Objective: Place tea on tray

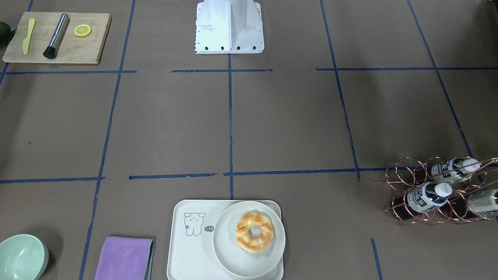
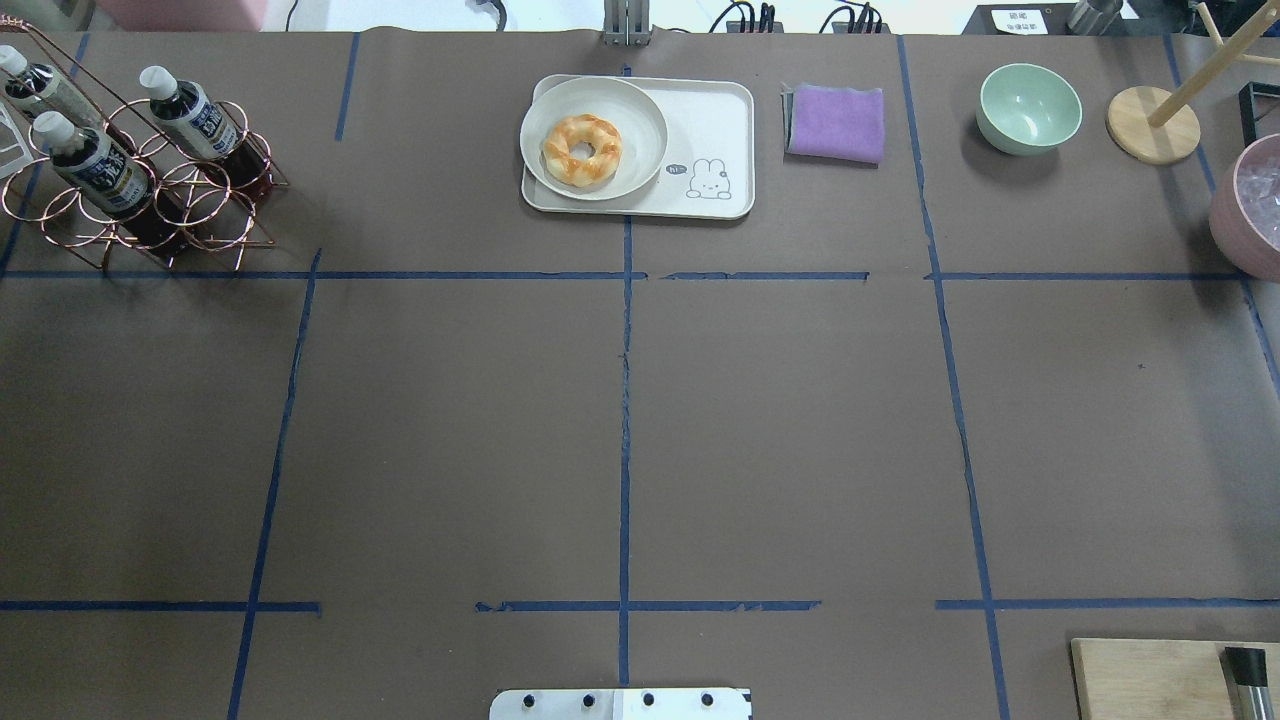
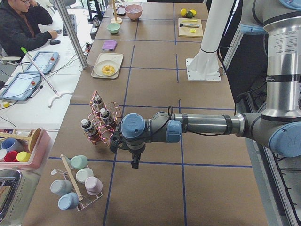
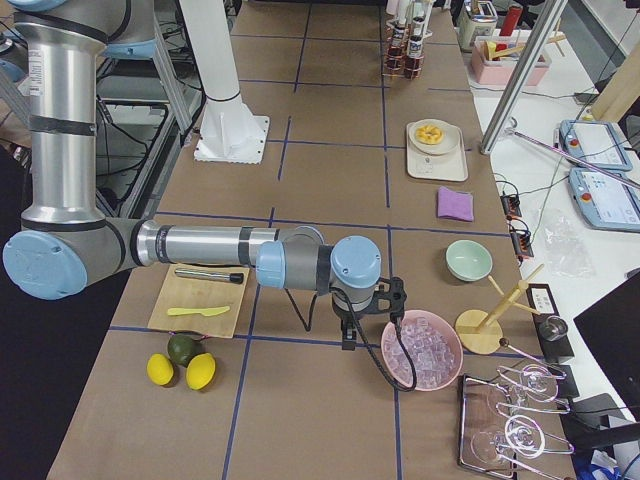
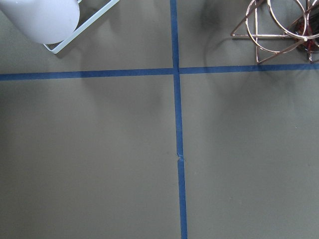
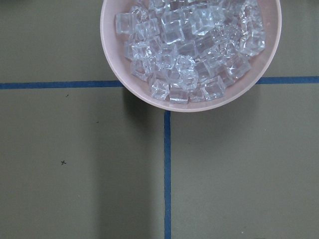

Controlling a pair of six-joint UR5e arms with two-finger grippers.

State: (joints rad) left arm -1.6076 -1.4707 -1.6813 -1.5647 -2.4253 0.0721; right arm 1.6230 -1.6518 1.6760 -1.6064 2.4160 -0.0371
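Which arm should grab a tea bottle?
Left. The left gripper hangs beside the wire rack holding the tea; the right gripper is by the ice bowl at the table's other end.

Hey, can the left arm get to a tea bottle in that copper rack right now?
Probably yes. The left hand hangs close beside the copper rack, with only bare table between them, and each tea bottle has its capped end sticking out of the wire, free to grab.
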